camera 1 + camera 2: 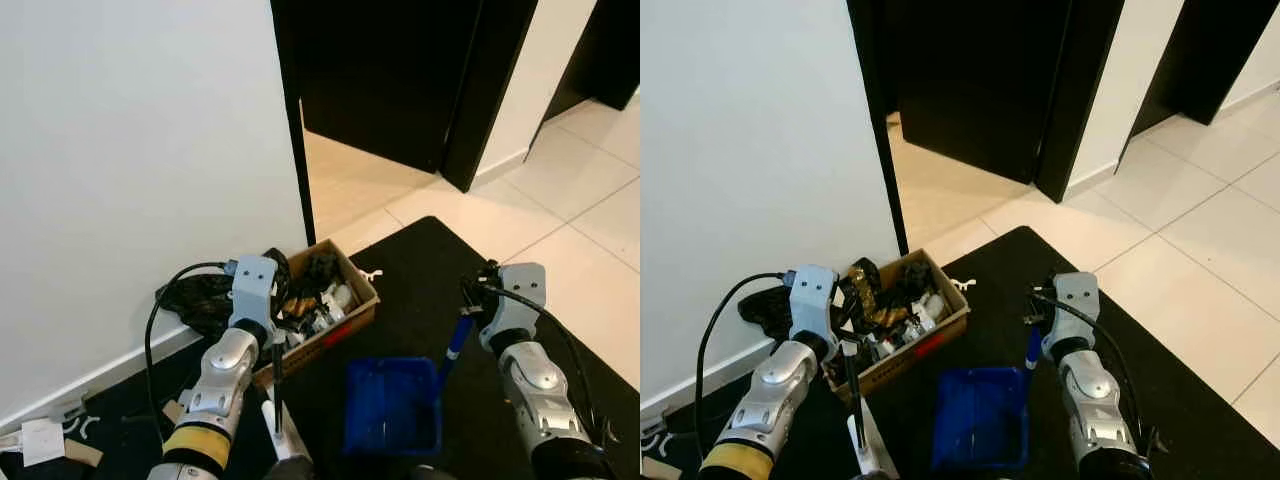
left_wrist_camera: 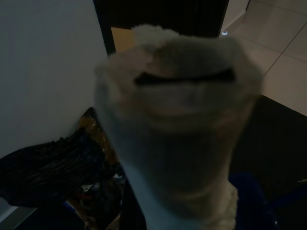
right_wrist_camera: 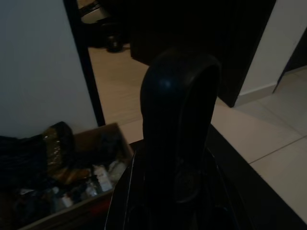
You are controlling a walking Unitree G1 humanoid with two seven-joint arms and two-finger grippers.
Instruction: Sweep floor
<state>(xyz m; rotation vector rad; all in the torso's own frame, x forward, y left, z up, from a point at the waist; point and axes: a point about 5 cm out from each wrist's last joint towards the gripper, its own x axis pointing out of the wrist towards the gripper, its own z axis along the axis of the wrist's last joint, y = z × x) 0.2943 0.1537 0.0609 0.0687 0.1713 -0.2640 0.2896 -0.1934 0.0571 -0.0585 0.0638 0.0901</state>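
Observation:
A blue dustpan (image 1: 392, 405) hangs low over the black rug (image 1: 430, 270), just ahead of me. Its blue handle (image 1: 454, 342) rises to my right gripper (image 1: 463, 320), which is shut on it. In the right wrist view the handle's dark looped end (image 3: 180, 124) stands close before the camera. My left gripper (image 1: 278, 282) is shut on a white brush handle (image 1: 286, 438) to the left of the dustpan. The same pale handle end (image 2: 177, 129) looms blurred in the left wrist view. The brush's bristles are out of sight.
An open cardboard box (image 1: 357, 312) full of clutter sits on the rug by the white wall. A black bag (image 1: 198, 300) lies beside it. Paper scraps (image 1: 45, 440) lie along the skirting at the left. A dark doorway (image 1: 400, 80) and pale tiles (image 1: 560, 230) lie beyond.

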